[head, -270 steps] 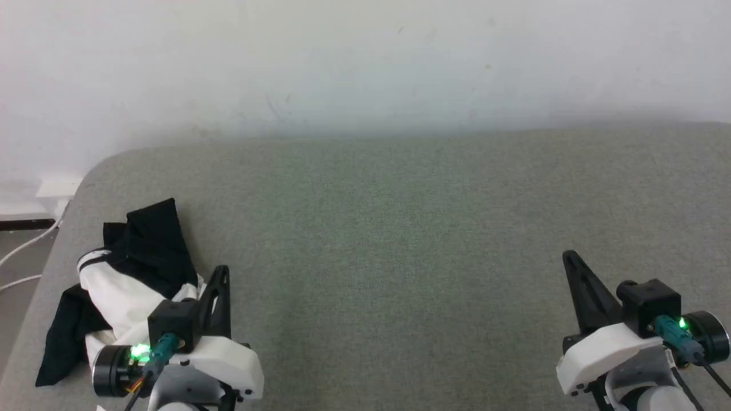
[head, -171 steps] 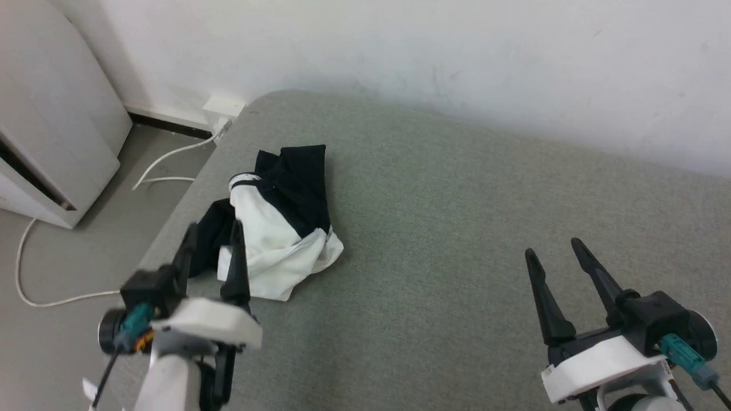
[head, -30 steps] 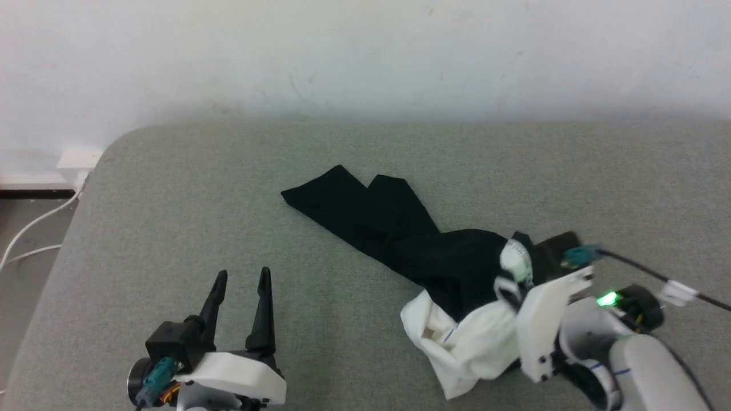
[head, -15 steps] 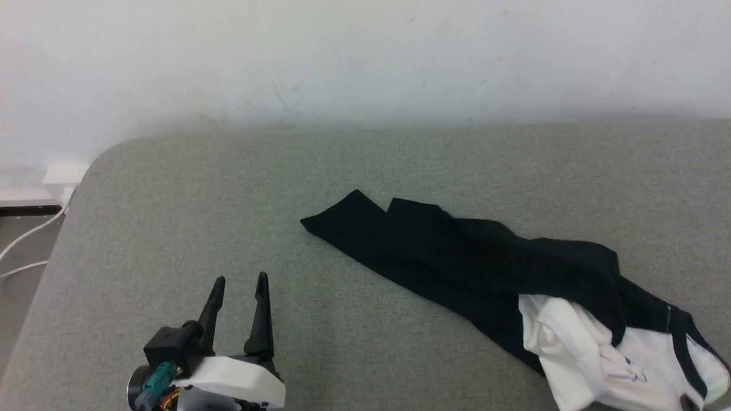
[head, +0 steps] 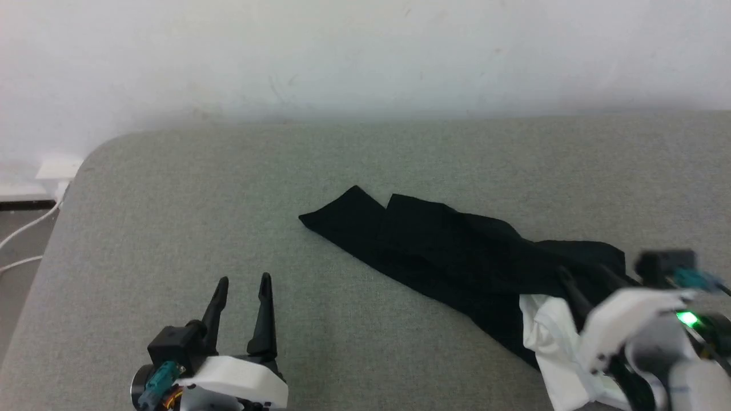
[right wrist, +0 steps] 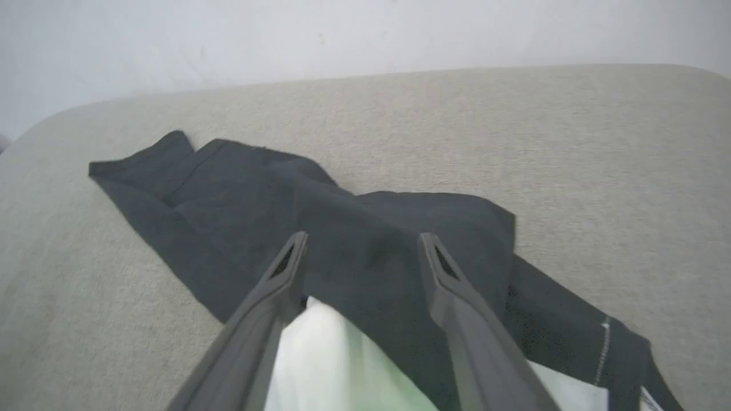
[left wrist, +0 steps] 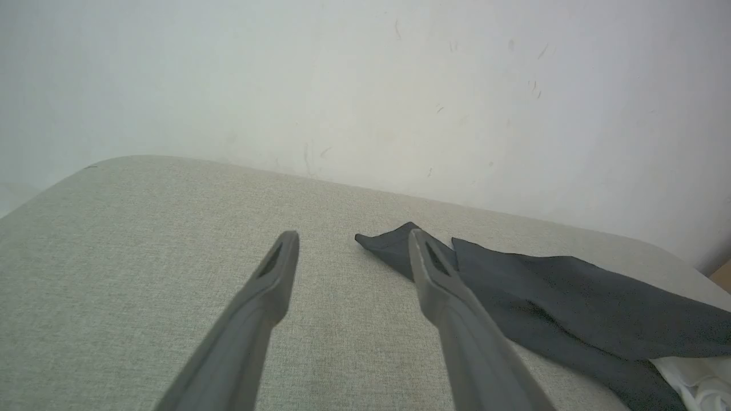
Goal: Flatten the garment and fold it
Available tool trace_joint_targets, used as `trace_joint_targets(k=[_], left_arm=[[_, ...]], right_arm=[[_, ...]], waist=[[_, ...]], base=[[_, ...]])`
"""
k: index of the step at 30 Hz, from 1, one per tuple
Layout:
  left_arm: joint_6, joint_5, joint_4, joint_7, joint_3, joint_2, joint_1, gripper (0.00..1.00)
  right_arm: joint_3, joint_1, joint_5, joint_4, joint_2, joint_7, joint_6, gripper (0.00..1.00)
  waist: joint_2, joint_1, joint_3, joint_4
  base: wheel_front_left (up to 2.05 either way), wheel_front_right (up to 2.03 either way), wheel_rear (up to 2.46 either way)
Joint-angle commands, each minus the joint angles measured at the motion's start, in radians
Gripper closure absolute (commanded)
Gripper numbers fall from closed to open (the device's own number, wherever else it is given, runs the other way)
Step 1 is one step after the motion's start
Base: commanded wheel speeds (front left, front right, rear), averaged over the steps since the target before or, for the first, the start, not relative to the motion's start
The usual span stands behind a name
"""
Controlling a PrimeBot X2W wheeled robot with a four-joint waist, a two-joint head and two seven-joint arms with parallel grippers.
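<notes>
The garment (right wrist: 240, 194) is black, with white cloth by the right hand (right wrist: 362, 237); the table (right wrist: 571, 142) is plain grey-green.

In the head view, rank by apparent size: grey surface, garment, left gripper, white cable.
1. grey surface
2. garment
3. left gripper, near the camera, so it looks enlarged
4. white cable, thin, cut off at the edge

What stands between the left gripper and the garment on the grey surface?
Nothing visible does. Only bare grey surface lies between the open left gripper and the near black sleeve of the garment.
</notes>
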Motion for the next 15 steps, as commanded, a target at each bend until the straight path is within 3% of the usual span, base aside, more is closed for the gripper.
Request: trace_joint_targets(k=[1,9,14,15], left_arm=[[-0.011,0.002,0.004,-0.005,-0.002,-0.003,-0.012,0.0],[-0.04,0.013,0.014,-0.005,-0.033,-0.014,-0.086,0.0],[-0.051,0.016,0.03,-0.005,-0.036,-0.027,-0.113,0.0],[-0.052,0.017,0.034,-0.005,-0.035,-0.03,-0.114,0.0]], right_arm=[[0.031,-0.047,-0.015,0.019,-0.009,0.034,-0.001,0.0],[0.201,-0.365,0.003,0.275,-0.094,0.237,-0.001,0.0],[0.27,-0.473,0.021,0.449,-0.129,0.334,-0.001,0.0],[0.276,-0.484,0.026,0.477,-0.131,0.351,-0.001,0.6]], waist=[[0.0,0.0,0.015,0.01],[0.0,0.0,0.099,0.075],[0.0,0.0,0.123,0.098],[0.0,0.0,0.123,0.098]], base=[[0.0,0.0,0.0],[0.0,0.0,0.0],[0.0,0.0,0.0],[0.0,0.0,0.0]])
